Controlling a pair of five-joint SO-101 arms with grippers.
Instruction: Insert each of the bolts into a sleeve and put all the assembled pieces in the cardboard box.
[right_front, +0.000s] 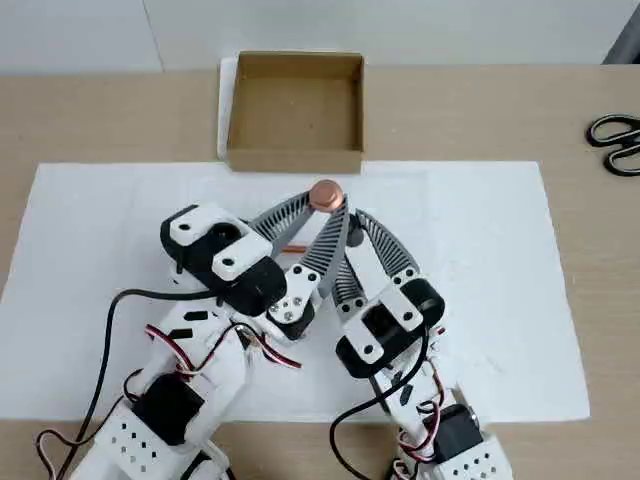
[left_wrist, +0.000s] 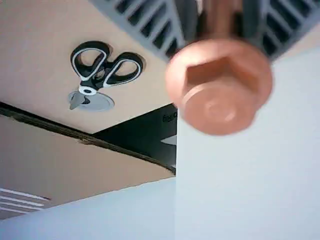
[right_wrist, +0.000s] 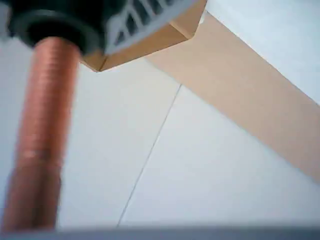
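A copper bolt (right_front: 325, 195) hangs above the white paper, just in front of the cardboard box (right_front: 295, 105). My left gripper (right_front: 320, 207) is shut on it just behind the head. In the left wrist view the hex head (left_wrist: 220, 85) sits close, with ribbed fingers (left_wrist: 145, 20) on either side of the shaft. My right gripper (right_front: 350, 220) meets it from the other side. The right wrist view has the threaded shaft (right_wrist: 47, 100) running into a dark collar, and a smooth copper sleeve (right_wrist: 30, 195) sits on its near end, where my right gripper is shut.
Black-handled scissors (right_front: 615, 145) lie on the bare table at the far right. White paper (right_front: 480, 300) covers the work area. A small orange piece (right_front: 293, 248) lies on the paper under the left arm's fingers. The box's wall (left_wrist: 65, 165) stands close behind the bolt.
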